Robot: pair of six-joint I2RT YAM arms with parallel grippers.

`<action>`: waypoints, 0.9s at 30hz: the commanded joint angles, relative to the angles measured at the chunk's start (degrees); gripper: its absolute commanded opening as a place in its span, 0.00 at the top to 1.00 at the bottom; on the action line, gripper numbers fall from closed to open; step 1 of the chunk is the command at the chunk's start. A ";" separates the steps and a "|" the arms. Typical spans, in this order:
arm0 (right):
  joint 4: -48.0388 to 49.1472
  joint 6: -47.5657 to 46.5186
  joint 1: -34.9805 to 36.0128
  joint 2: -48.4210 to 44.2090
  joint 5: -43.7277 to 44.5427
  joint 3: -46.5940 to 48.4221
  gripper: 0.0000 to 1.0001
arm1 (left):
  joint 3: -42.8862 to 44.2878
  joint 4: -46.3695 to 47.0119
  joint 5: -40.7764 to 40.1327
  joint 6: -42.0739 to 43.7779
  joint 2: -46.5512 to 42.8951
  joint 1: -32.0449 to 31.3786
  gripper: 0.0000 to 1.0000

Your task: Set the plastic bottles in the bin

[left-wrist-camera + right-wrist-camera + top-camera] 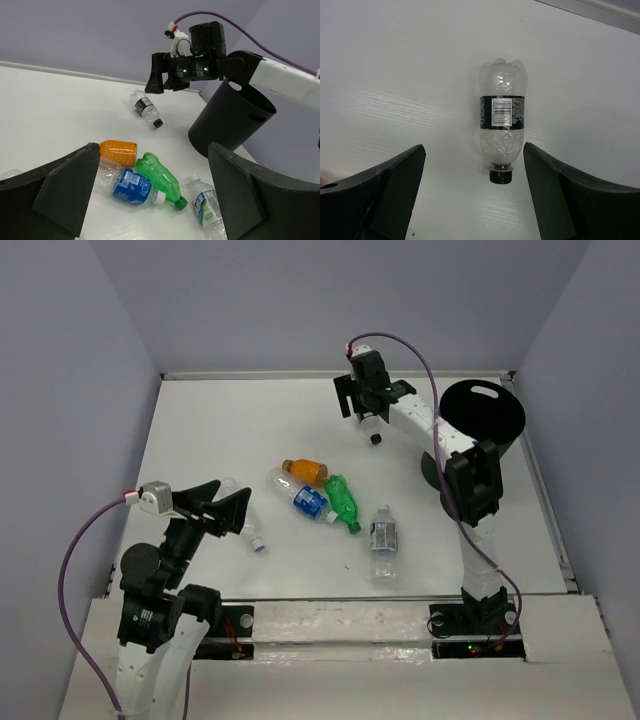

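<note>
overhead view looks down; both wrist views share black-capped bottle [501, 125]

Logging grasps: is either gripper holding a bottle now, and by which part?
Nothing is held. The right gripper is open above the black-capped bottle lying on the table; the left gripper is open and empty.

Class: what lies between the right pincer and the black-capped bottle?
Nothing: in the right wrist view the stretch from right pincer to black-capped bottle is bare.
</note>
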 commanded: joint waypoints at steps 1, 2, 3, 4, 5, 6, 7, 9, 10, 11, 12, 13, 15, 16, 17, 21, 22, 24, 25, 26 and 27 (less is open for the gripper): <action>-3.85 -4.02 -1.18 4.90 2.05 9.66 0.14 | 1.69 2.24 1.09 1.19 0.05 -0.37 0.01; -4.11 -4.28 -1.79 6.13 2.14 11.07 0.14 | 1.69 2.24 1.00 1.11 0.05 -0.46 0.01; -4.72 -4.72 -2.40 8.67 2.40 14.04 0.14 | 1.61 2.33 0.91 1.11 0.22 -0.46 0.01; -5.17 -4.90 -2.41 9.91 2.40 15.47 0.14 | 1.61 2.24 0.91 1.02 0.31 -0.37 0.01; -5.52 -5.16 -2.93 11.14 2.31 16.87 0.13 | 1.52 2.24 0.82 1.11 0.40 -0.55 0.01; -6.30 -5.68 -2.94 12.37 2.66 18.28 0.13 | 1.61 2.24 0.82 1.11 0.49 -0.55 0.01; -6.57 -6.04 -2.94 14.65 3.10 20.55 0.13 | 1.61 2.15 0.73 1.11 0.58 -0.55 0.01; -6.66 -7.09 -3.46 16.51 4.41 22.33 0.11 | 1.61 2.24 0.65 1.02 0.93 -0.55 0.01; -6.66 -7.27 -3.46 18.08 4.60 23.81 0.11 | 1.61 2.24 0.73 1.02 1.02 -0.55 0.01; -6.66 -7.45 -3.99 18.80 4.69 24.44 0.11 | 1.52 2.15 0.65 0.93 1.28 -0.55 0.01; -6.66 -7.45 -3.99 19.59 4.51 25.14 0.11 | 1.61 2.15 0.65 1.02 1.54 -0.55 0.01; -6.66 -7.62 -4.51 20.20 4.51 25.93 0.11 | 1.61 2.15 0.56 1.11 1.63 -0.55 0.01; -6.58 -8.41 -4.52 22.40 5.04 28.04 0.11 | 1.61 2.07 0.56 1.11 1.89 -0.55 0.01; -6.49 -8.59 -4.52 23.19 5.39 28.74 0.11 | 1.61 1.98 0.56 1.02 1.90 -0.55 0.01; -6.49 -8.59 -4.52 23.81 5.22 29.36 0.11 | 1.69 2.06 0.47 1.11 1.98 -0.55 0.01; -6.40 -7.80 -5.05 26.53 0.49 30.60 0.11 | 1.69 2.07 0.47 1.11 2.16 -0.55 0.01; -6.31 -7.36 -5.05 26.71 -0.40 30.42 0.11 | 1.69 2.07 0.47 1.02 2.07 -0.55 0.01; -5.61 -6.66 -5.05 27.50 -2.25 29.81 0.14 | 1.61 1.98 0.30 1.02 2.25 -0.55 0.01; -5.35 -6.66 -5.05 27.77 -2.69 29.89 0.15 | 1.69 2.06 0.29 1.02 2.25 -0.55 0.01; -5.08 -6.48 -5.05 28.12 -3.22 29.89 0.17 | 1.69 2.07 0.29 1.11 2.07 -0.55 0.01; -4.73 -6.22 -5.05 28.47 -4.09 29.98 0.18 | 1.69 1.98 0.29 1.02 2.07 -0.46 0.01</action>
